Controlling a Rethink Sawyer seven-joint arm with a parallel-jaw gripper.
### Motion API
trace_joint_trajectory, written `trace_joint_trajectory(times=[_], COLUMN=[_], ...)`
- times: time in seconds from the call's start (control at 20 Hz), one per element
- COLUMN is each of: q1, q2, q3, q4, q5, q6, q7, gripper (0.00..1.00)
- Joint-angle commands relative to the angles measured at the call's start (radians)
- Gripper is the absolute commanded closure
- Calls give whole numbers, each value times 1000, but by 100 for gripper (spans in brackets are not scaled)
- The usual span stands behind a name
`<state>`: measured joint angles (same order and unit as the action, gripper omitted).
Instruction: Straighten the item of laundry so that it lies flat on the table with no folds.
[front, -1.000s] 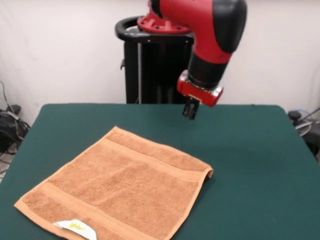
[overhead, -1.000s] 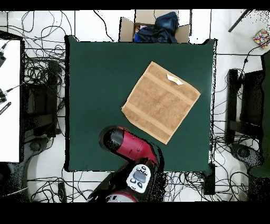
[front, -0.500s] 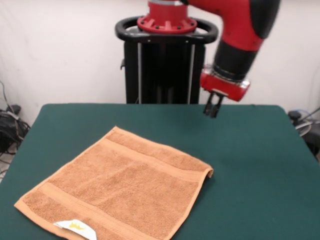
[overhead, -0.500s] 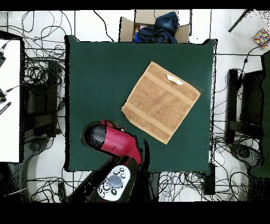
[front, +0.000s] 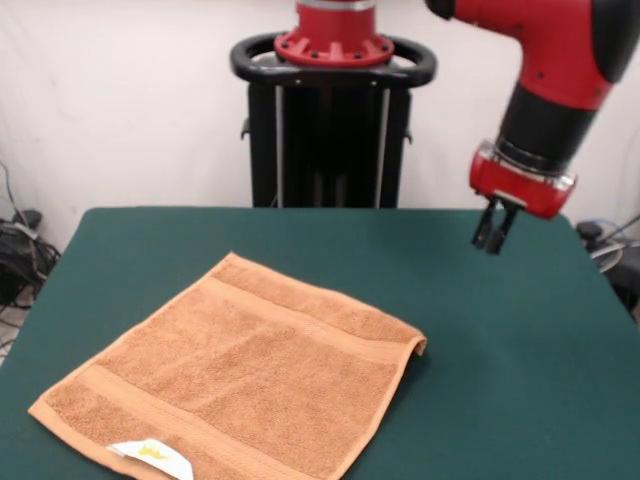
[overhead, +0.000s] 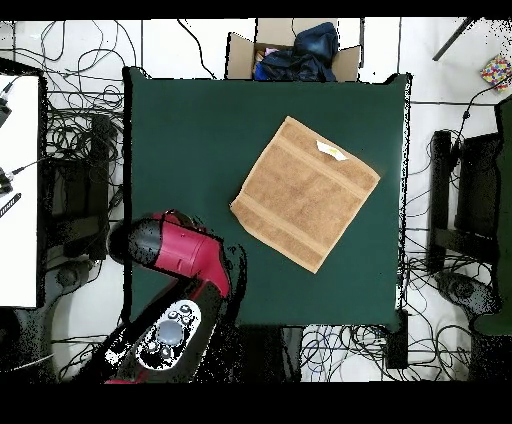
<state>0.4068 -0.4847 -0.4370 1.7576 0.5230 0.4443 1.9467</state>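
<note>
Where overhead hides it, end effector (front: 493, 236) fronts, clear of towel (front: 235, 378)

- towel (front: 240, 385): orange-tan terry cloth, rough looped pile, flat woven bands, matt
- tag (front: 150, 456): white, smooth fabric or paper, can't tell
- table (front: 520, 350): dark green felt-like cloth, matt
- arm (front: 560, 60): glossy red and black plastic shell

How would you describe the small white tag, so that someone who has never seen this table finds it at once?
Look first at the green table, then at the orange-tan towel lying spread on it. The tag sits at the towel's edge next to one flat woven band, at the picture's bottom in the front view. It is the only white spot on the towel, with a small yellow mark.
</note>
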Motion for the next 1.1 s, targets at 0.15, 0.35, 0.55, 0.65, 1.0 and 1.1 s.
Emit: trace_joint_trajectory(times=[0.15,0.35,0.55,0.65,1.0,1.1], q1=[101,129,131,152,223,214], q2=[188,272,304,306,359,386], q3=[-96,-174,-157,-205,-297,-295], q4=[-186,-288,-301,-344,-414,-426], q5=[42,22,53,38,81,88], q6=[136,362,357,488,601,559], q7=[442,584,642,717,991,1011], gripper=[100,100,100,100,100,100])
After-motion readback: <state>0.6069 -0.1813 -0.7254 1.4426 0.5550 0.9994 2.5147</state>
